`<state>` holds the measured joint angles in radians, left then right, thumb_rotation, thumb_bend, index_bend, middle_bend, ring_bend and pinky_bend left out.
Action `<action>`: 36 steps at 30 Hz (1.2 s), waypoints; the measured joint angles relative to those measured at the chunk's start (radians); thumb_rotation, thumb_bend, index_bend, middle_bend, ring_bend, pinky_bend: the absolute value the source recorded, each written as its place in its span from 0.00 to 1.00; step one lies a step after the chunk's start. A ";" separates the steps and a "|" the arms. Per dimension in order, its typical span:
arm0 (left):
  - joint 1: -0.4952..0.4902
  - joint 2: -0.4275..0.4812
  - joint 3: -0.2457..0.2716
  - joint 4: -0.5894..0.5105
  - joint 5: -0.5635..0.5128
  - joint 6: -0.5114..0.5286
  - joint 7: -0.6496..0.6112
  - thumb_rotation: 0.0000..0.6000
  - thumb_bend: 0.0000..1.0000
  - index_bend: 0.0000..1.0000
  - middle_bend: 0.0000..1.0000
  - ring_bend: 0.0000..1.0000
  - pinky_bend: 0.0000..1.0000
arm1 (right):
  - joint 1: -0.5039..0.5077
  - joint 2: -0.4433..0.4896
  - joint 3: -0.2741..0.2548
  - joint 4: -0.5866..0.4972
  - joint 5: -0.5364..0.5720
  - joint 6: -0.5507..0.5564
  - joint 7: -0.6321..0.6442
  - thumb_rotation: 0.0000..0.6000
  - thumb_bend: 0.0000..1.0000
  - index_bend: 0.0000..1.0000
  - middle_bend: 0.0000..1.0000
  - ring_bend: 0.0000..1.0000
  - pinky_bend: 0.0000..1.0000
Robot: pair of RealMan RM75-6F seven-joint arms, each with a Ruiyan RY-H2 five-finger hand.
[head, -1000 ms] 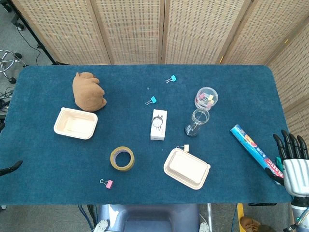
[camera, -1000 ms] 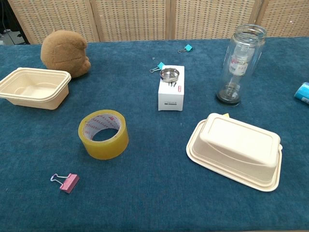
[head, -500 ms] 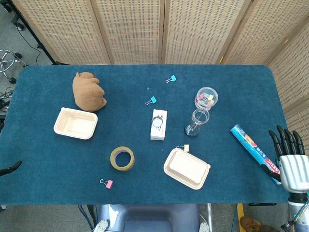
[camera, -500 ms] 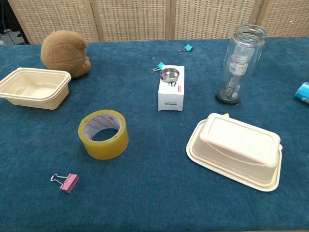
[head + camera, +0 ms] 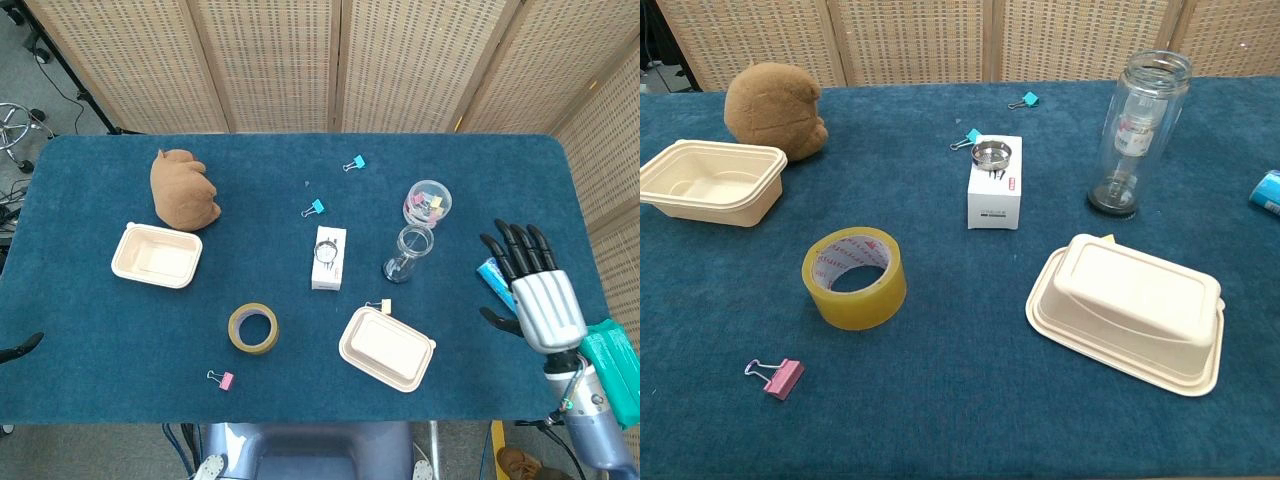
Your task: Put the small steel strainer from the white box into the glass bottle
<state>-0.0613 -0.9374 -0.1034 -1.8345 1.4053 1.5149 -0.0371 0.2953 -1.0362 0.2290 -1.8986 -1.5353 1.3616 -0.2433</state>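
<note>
The small round steel strainer (image 5: 991, 153) sits on the white cardboard box (image 5: 994, 192), left of the tall clear glass bottle (image 5: 1137, 130). The right hand (image 5: 535, 290), fingers spread and empty, should approach from above and pinch the rim gently.

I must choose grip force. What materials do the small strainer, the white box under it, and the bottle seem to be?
Small strainer: shiny silver, likely polished steel. White box: matte white with sharp folded edges and print, probably cardboard. Bottle: transparent with bright reflections, looks like glass, though clear plastic cannot be excluded.
</note>
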 measured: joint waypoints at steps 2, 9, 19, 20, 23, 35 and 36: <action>-0.002 0.001 0.002 -0.001 0.005 -0.004 -0.003 1.00 0.11 0.00 0.00 0.00 0.00 | 0.048 0.002 0.023 -0.040 0.042 -0.059 -0.023 1.00 0.11 0.12 0.00 0.00 0.00; -0.003 0.001 0.007 -0.002 0.014 -0.007 -0.005 1.00 0.11 0.00 0.00 0.00 0.00 | 0.221 -0.047 0.095 -0.069 0.243 -0.233 -0.139 1.00 0.13 0.17 0.00 0.00 0.00; -0.005 0.009 0.006 0.002 0.013 -0.013 -0.032 1.00 0.11 0.00 0.00 0.00 0.00 | 0.441 -0.234 0.129 0.115 0.484 -0.377 -0.262 1.00 0.16 0.20 0.00 0.00 0.00; -0.006 0.011 0.005 0.003 0.011 -0.016 -0.039 1.00 0.11 0.00 0.00 0.00 0.00 | 0.450 -0.249 0.129 0.134 0.492 -0.383 -0.265 1.00 0.16 0.21 0.00 0.00 0.00; -0.009 0.017 0.002 0.004 0.004 -0.023 -0.054 1.00 0.11 0.00 0.00 0.00 0.00 | 0.486 -0.304 0.127 0.205 0.520 -0.402 -0.271 1.00 0.19 0.23 0.00 0.00 0.00; -0.014 0.022 -0.003 0.010 -0.017 -0.036 -0.065 1.00 0.11 0.00 0.00 0.00 0.00 | 0.642 -0.528 0.137 0.474 0.657 -0.472 -0.255 1.00 0.30 0.32 0.00 0.00 0.00; -0.014 0.022 -0.004 0.010 -0.018 -0.035 -0.065 1.00 0.11 0.00 0.00 0.00 0.00 | 0.652 -0.540 0.138 0.490 0.673 -0.477 -0.256 1.00 0.31 0.33 0.00 0.00 0.00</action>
<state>-0.0754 -0.9156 -0.1076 -1.8243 1.3877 1.4800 -0.1017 0.9473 -1.5761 0.3668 -1.4088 -0.8622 0.8847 -0.4988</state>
